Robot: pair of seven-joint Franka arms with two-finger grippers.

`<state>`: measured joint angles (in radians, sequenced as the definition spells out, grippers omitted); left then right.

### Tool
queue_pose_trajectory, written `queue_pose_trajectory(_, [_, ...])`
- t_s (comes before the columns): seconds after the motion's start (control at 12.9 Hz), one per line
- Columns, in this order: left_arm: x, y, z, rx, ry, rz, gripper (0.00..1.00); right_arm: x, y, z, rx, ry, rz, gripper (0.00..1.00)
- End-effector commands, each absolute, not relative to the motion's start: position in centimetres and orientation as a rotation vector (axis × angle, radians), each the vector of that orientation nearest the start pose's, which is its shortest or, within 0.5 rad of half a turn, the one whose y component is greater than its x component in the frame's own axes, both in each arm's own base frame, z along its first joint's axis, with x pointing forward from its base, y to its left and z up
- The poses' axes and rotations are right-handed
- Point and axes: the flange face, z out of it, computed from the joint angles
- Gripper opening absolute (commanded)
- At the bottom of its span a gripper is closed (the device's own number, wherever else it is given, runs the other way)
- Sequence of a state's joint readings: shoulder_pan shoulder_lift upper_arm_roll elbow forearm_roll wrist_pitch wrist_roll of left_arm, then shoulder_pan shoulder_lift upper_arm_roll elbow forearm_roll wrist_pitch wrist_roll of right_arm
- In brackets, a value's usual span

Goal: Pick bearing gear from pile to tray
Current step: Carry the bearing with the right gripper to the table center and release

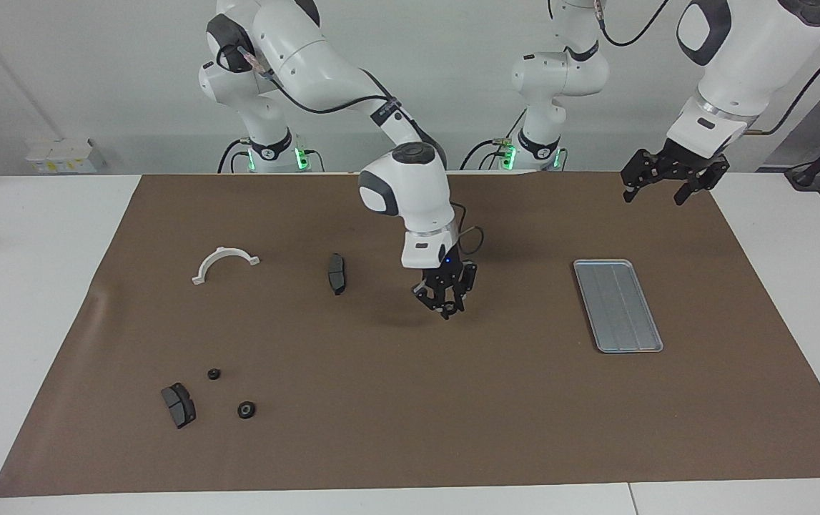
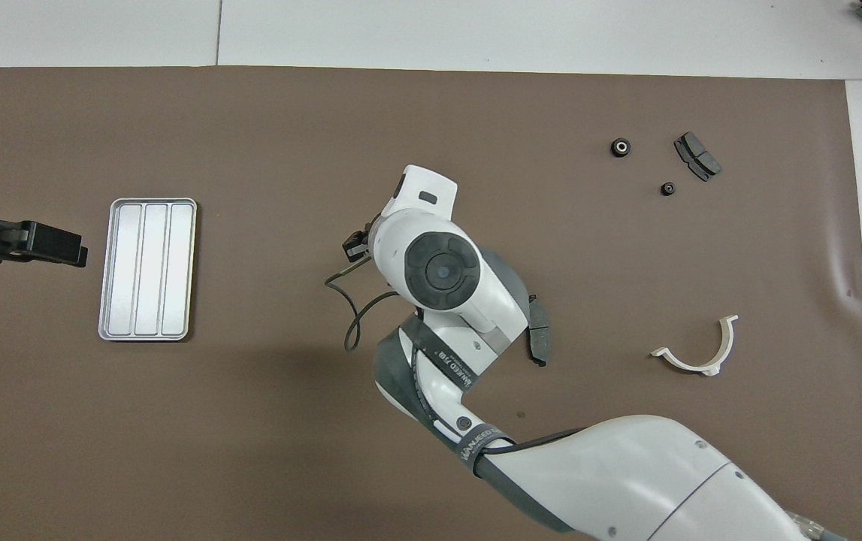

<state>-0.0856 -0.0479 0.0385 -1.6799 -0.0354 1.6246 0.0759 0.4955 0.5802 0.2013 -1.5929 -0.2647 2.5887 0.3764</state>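
Observation:
Two small black round gears [image 1: 214, 373] [image 1: 246, 409] lie on the brown mat toward the right arm's end, beside a dark grey brake pad [image 1: 179, 405]. They also show in the overhead view [image 2: 667, 188] [image 2: 621, 147]. A second brake pad [image 1: 337, 273] lies nearer the robots. The silver-grey ridged tray [image 1: 617, 305] [image 2: 147, 268] lies toward the left arm's end with nothing in it. My right gripper [image 1: 445, 304] hangs over the middle of the mat, between the pile and the tray; in the overhead view its own wrist hides it. My left gripper [image 1: 656, 192] waits open in the air beside the tray.
A white curved plastic bracket [image 1: 224, 262] [image 2: 697, 353] lies on the mat, nearer the robots than the gears. The brown mat [image 1: 410, 429] covers most of the white table.

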Motion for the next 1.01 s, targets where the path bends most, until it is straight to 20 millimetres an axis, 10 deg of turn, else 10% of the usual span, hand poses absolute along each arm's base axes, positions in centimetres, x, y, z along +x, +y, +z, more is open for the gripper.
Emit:
queue_pose_trajectory(0.0, [54.1, -2.3, 60.8, -3.162, 0.195, 0.014, 1.00, 55.7, 47.8, 31.4, -2.844, -0.712, -0.635, 0.00])
queue_pose_trajectory(0.23, [54.3, -1.3, 59.0, -3.165, 0.129, -0.039, 1.00, 53.7, 50.7, 31.5, -2.791, -0.757, -0.671, 0.08])
queue_pose_trajectory(0.39, [54.6, -1.8, 57.8, -3.166, 0.081, -0.094, 1.00, 53.0, 51.7, 31.9, -2.791, -0.701, -0.665, 0.75])
queue_pose_trajectory(0.47, [55.1, -2.1, 57.3, -3.166, 0.066, -0.101, 1.00, 53.2, 51.5, 31.9, -2.795, -0.694, -0.667, 0.86])
queue_pose_trajectory(0.93, [58.7, -4.8, 50.8, -3.156, -0.307, -0.076, 1.00, 59.8, 45.6, 35.5, -2.899, -0.534, -0.688, 0.90])
